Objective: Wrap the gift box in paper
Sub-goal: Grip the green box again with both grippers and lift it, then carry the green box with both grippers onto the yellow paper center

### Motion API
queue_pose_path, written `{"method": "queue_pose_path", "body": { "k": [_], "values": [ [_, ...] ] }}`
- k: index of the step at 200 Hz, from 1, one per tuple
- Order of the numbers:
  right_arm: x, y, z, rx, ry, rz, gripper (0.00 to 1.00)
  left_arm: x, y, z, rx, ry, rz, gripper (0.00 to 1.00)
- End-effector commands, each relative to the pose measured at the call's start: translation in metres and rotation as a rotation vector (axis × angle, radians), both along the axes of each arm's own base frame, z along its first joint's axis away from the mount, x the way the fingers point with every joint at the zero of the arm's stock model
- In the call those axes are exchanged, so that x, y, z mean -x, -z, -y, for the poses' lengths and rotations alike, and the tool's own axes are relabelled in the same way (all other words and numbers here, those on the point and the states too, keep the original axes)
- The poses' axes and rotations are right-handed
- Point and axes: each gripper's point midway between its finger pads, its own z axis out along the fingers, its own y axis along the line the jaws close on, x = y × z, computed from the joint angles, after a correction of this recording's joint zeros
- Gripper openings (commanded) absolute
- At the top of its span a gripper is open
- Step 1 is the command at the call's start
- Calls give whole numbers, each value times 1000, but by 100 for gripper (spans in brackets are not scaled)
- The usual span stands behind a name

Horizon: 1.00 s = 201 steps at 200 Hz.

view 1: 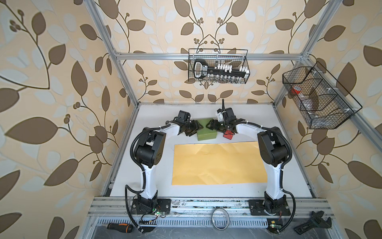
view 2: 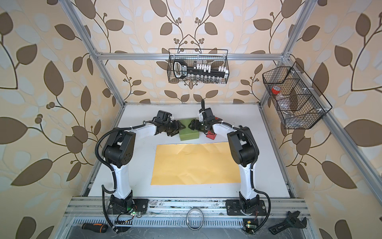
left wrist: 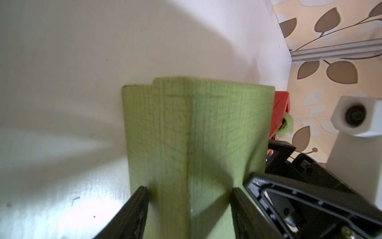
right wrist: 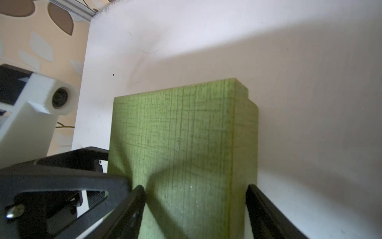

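Green textured card, the gift box [view 1: 206, 135] just beyond the paper [view 1: 219, 163] looks light and stiff. The left gripper [left wrist: 189, 189] and right gripper [right wrist: 195, 186] straddle opposite edges, jaws apart; whether they are clamped on it is unclear.

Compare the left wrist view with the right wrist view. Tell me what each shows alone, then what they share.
Only the left wrist view: the red tape dispenser peeking past the box, and the right arm's white camera housing. Only the right wrist view: the left arm's white camera housing. Both: the green gift box on the white table, with black jaws on either side of it; neither view settles whether they grip it.
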Motion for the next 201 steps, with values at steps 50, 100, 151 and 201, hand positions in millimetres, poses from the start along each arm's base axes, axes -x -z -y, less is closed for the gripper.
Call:
{"method": "queue_pose_path", "body": {
  "k": [50,100,151,201],
  "values": [
    [65,-76,-34,-229,-134,60,69,36,-93,71,135,221,180,62],
    [111,-82,-9,-208,-95,68,67,96,-117,100,149,309,195,62],
    [177,-66,26,-155,-51,39,66,183,-102,122,140,389,138,62],
    [225,-46,43,-117,-47,-6,65,237,-67,133,114,418,57,62]
  ]
}}
